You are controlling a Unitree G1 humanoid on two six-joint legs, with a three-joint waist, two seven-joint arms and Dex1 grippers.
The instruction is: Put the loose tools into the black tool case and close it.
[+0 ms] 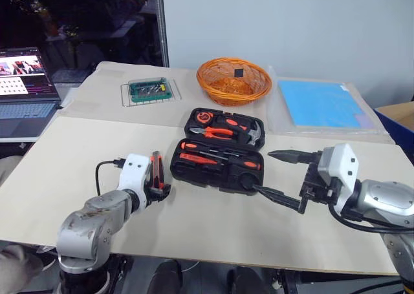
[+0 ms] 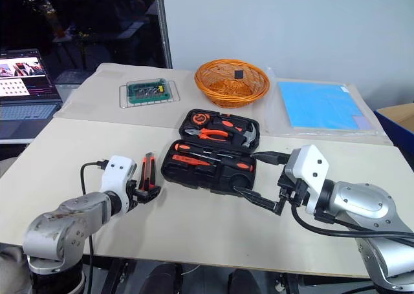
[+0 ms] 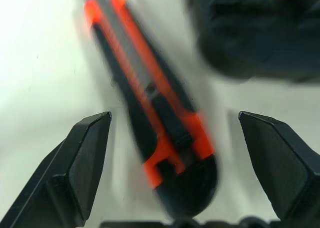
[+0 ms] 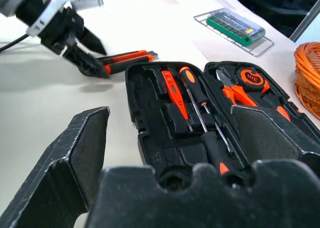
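Observation:
The black tool case (image 1: 213, 183) lies open in the middle of the table. Its near half holds a slim orange tester screwdriver (image 4: 172, 92) and black-and-orange screwdrivers (image 4: 192, 87) in their recesses. An orange-and-black utility knife (image 1: 154, 168) lies on the table just left of the case. My left gripper (image 1: 158, 192) is open at the knife's near end, and the knife (image 3: 150, 102) runs between its spread fingers without touching them. At the case's front right corner, my right gripper (image 1: 263, 171) is open and empty, pointing toward the case.
The case's far half holds a tape measure (image 1: 204, 117), pliers (image 1: 217, 132) and a hammer (image 1: 252, 134). Behind it stand an orange basket (image 1: 233, 79), a green bit box (image 1: 150, 90) on a wire rack and a blue sheet (image 1: 320, 104). A laptop (image 1: 26, 81) sits far left.

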